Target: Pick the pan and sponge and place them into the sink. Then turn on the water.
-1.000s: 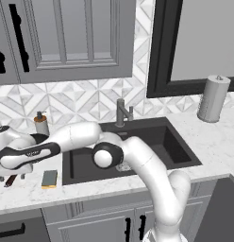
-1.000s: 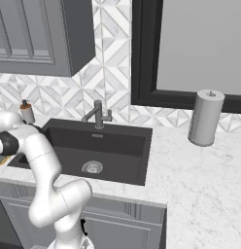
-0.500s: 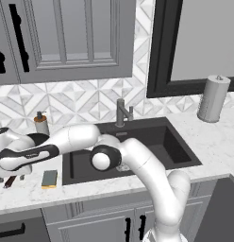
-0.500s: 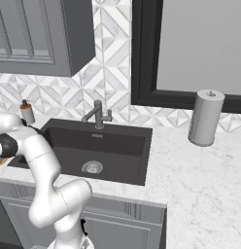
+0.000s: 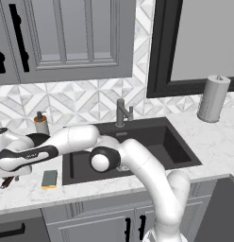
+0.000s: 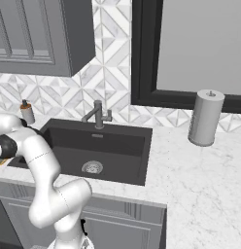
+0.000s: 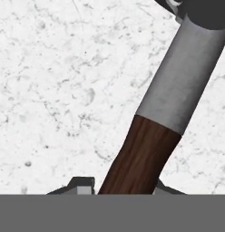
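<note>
Gripper (image 7: 118,189) fingers sit tight on either side of the pan's wooden handle (image 7: 139,156), pinching it down near its free end, probably because the long handle is far easier to grasp than the wide round body. That pan (image 7: 206,11) lies on the marble counter (image 7: 64,90) left of the sink (image 5: 173,144), its dark bowl just entering the hand view's top corner. Nearby, the sponge (image 5: 49,178) rests on the counter edge beside the basin, untouched, waiting its turn.
</note>
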